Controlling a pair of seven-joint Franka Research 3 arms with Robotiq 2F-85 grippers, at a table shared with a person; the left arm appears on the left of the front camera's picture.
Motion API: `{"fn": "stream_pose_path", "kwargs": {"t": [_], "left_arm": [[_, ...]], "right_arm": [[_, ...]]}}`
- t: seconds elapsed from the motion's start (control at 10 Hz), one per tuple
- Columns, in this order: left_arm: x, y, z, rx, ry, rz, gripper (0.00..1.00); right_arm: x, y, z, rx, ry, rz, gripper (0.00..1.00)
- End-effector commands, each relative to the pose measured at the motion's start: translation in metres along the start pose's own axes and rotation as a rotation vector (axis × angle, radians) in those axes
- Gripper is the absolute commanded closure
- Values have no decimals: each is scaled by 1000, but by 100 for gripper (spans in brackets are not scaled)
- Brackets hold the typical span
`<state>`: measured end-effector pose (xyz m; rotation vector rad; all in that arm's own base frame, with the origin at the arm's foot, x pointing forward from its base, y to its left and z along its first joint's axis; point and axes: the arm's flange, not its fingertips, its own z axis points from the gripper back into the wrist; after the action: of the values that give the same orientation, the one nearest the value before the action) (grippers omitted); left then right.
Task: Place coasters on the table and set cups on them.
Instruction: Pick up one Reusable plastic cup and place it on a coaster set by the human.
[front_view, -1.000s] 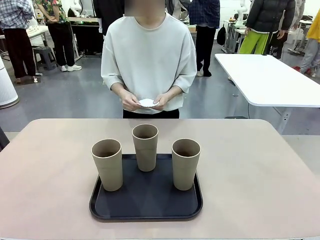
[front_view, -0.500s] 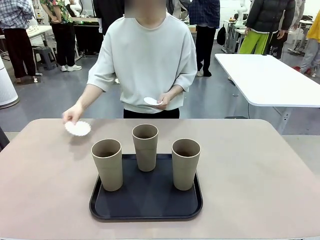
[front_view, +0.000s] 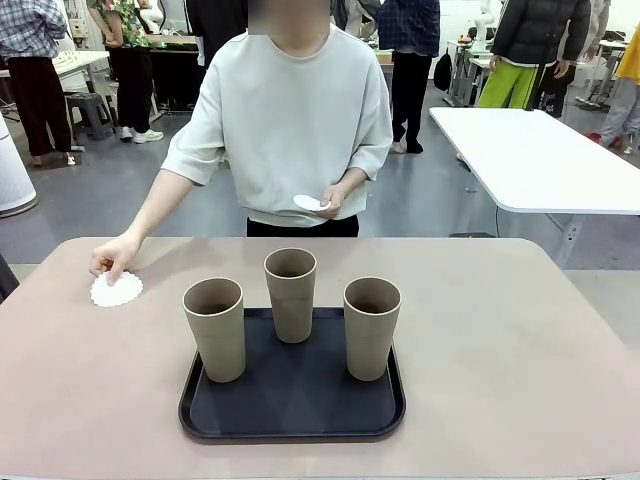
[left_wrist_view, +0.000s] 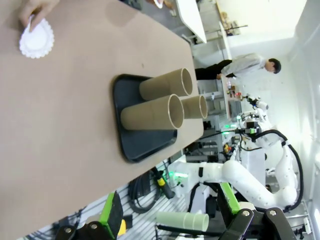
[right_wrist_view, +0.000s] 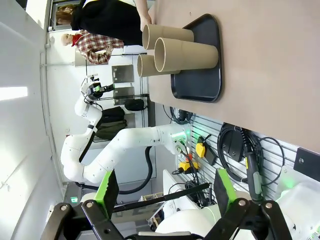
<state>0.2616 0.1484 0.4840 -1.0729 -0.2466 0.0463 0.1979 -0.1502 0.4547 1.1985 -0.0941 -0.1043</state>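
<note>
A person's hand (front_view: 108, 262) presses one white scalloped coaster (front_view: 116, 290) flat onto the beige table (front_view: 520, 350) at its far left; the coaster (left_wrist_view: 36, 40) also lies under fingertips in the left wrist view. The other hand holds more coasters (front_view: 310, 203) at waist height. Three tan cups (front_view: 215, 328) (front_view: 290, 293) (front_view: 371, 326) stand upright on a black tray (front_view: 290, 405). My left gripper (left_wrist_view: 167, 192) is open and empty, well back from the cups (left_wrist_view: 152, 112). My right gripper (right_wrist_view: 165, 175) is open too, off the table's edge, facing the cups (right_wrist_view: 185, 52).
A white table (front_view: 530, 150) stands behind at the right. Other people stand farther back in the room. Cables and a wall panel (right_wrist_view: 240, 145) hang below the table edge near my right gripper. Bare tabletop lies on both sides of the tray (left_wrist_view: 145, 145).
The person's hand carried a coaster from waist height out to the far left and has lowered it onto the table. Cups, tray and both grippers have not moved.
</note>
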Motion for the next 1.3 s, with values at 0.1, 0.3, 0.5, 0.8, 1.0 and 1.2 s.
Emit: {"fn": "stream_pose_path", "kwargs": {"t": [0.1,0.3,0.5,0.8,1.0,1.2], "left_arm": [[-2,0,1,-6,-7,1,0],[-2,0,1,-6,-7,1,0],[-2,0,1,-6,-7,1,0],[-2,0,1,-6,-7,1,0],[-2,0,1,-6,-7,1,0],[-2,0,1,-6,-7,1,0]], "right_arm": [[0,0,0,7,1,-2,0],[0,0,0,7,1,-2,0],[0,0,0,7,1,-2,0],[0,0,0,7,1,-2,0],[0,0,0,7,1,-2,0],[0,0,0,7,1,-2,0]]}}
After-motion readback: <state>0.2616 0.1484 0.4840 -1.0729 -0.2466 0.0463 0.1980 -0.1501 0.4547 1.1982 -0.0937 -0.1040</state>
